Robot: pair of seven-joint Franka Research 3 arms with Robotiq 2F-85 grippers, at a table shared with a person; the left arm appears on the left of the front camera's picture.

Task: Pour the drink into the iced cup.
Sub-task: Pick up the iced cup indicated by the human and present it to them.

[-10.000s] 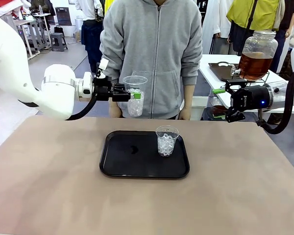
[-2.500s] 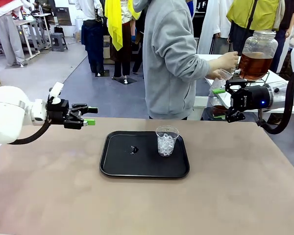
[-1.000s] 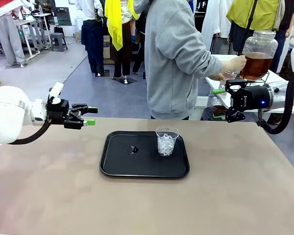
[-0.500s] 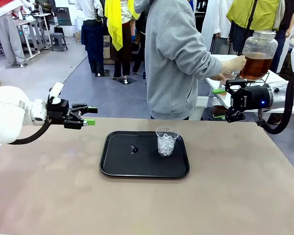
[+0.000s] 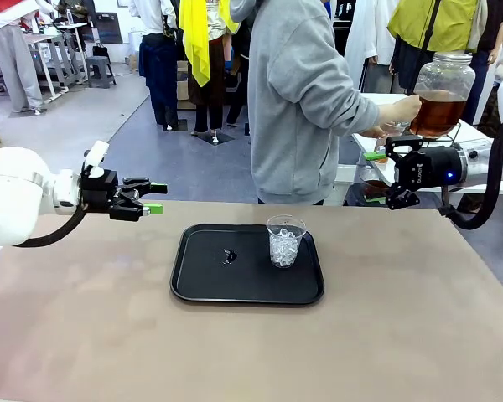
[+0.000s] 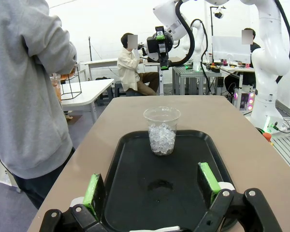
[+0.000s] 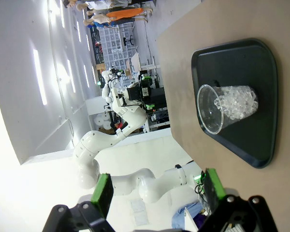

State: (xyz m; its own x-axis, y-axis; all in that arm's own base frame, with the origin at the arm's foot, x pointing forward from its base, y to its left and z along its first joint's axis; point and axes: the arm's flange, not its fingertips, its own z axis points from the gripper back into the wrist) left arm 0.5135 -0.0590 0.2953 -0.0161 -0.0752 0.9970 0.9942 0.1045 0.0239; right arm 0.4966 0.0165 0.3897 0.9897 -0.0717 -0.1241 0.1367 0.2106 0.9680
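The drink (image 5: 440, 111) is amber liquid filling roughly the lower half of a round glass jar (image 5: 442, 84). The jar stands on a wire stand on a side table (image 5: 365, 109), beyond the main table (image 5: 419, 335) at the far right. A full glass jar is probably heavy, smooth and breakable, and looks too wide for two fingers. The spigot low on its front looks like the sensible place to draw from, rather than lifting and tipping.

A person (image 5: 306, 100) faces the jar with one hand (image 5: 400, 109) at the spigot. The other hand, lower down, may hold a clear cup under it, but that spot is too small to be sure.

The iced cup (image 5: 285, 240) stands upright on a black tray (image 5: 218, 280) in the middle of the main table. It is thin clear plastic, so likely light, easily squashed and perhaps wet. A gentle grip around the mid-wall would suit it.

The left gripper (image 5: 151, 198) hangs above the table's left far edge, fingers spread and empty, facing the cup. The right gripper (image 5: 375, 177) hangs just below the jar, also spread and empty.
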